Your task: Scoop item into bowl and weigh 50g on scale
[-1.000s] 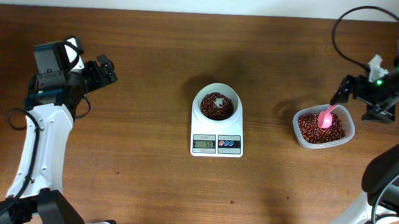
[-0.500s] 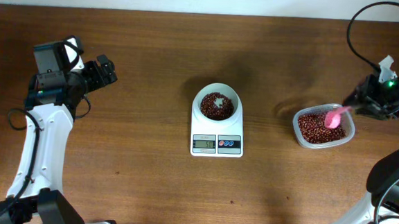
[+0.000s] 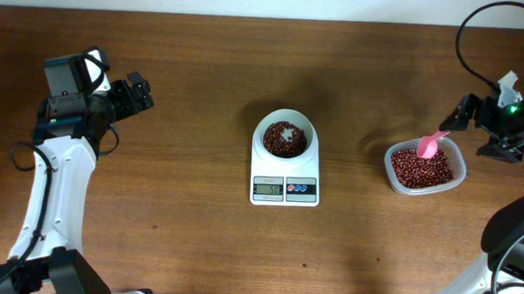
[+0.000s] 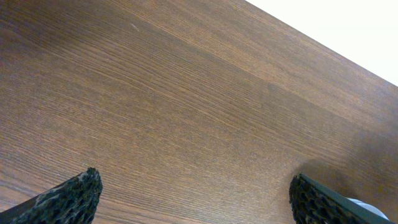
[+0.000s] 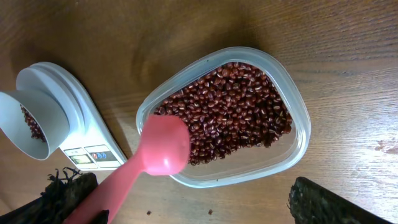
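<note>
Beans (image 5: 230,106) fill the clear tub (image 5: 298,134) on the right of the table (image 3: 202,79), and a second lot lies in the bowl (image 3: 287,114) at the centre.

Big picture first: dark wood all round. Far out on the left hangs the left gripper (image 3: 136,94), well apart from everything, jaws spread wide over bare wood. Across the table the right gripper (image 5: 199,199) hovers just beyond the tub's far right corner, its jaws wide apart too.

On to the scale (image 3: 285,178): white, mid-table, with the bowl sitting on its platform. Its grey display (image 3: 268,189) and coloured buttons (image 3: 301,187) face the near edge. The tub stands well to its right, with open wood between them.

Smaller again, the pink scoop (image 5: 165,146) is at the tub. Its cup is over the beans and its handle slants toward the right gripper.

Now the hard bits. The handle runs out of the wrist view beside one finger (image 5: 68,199), and whether it touches that finger, I cannot tell. Nor can I tell whether the cup rests on the beans. The display digits are too small to read. The right wrist view cuts the bowl at its edge, showing only a few beans inside. A pale spot sits in the middle of the bowl's heap, and what it is stays unclear.
</note>
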`<action>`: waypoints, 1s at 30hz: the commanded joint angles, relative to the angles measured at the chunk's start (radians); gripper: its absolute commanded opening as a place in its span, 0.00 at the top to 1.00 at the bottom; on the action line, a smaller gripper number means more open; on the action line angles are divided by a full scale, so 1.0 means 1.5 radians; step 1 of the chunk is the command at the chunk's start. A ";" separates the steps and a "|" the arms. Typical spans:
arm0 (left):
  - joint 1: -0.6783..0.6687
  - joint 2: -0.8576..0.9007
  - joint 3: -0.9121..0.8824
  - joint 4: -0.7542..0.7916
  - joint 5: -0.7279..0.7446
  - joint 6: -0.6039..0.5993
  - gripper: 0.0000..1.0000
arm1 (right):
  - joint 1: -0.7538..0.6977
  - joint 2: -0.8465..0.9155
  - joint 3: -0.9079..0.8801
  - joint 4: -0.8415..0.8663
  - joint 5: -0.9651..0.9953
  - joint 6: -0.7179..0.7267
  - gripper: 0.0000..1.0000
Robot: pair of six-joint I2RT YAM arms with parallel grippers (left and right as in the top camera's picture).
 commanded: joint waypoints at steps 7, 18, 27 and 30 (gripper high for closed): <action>0.002 0.001 0.009 0.001 -0.005 -0.006 0.01 | -0.002 -0.018 -0.003 -0.031 0.010 0.006 0.01; 0.001 -0.002 0.042 0.181 0.172 -0.048 0.01 | -0.005 -0.018 -0.003 -0.045 0.001 0.006 0.01; -0.071 -0.002 0.091 0.237 0.235 -0.151 0.02 | -0.041 -0.018 -0.003 -0.049 -0.085 -0.012 0.01; -0.137 0.001 0.101 0.212 0.235 -0.153 0.02 | -0.085 -0.018 -0.003 -0.075 -0.189 -0.065 0.01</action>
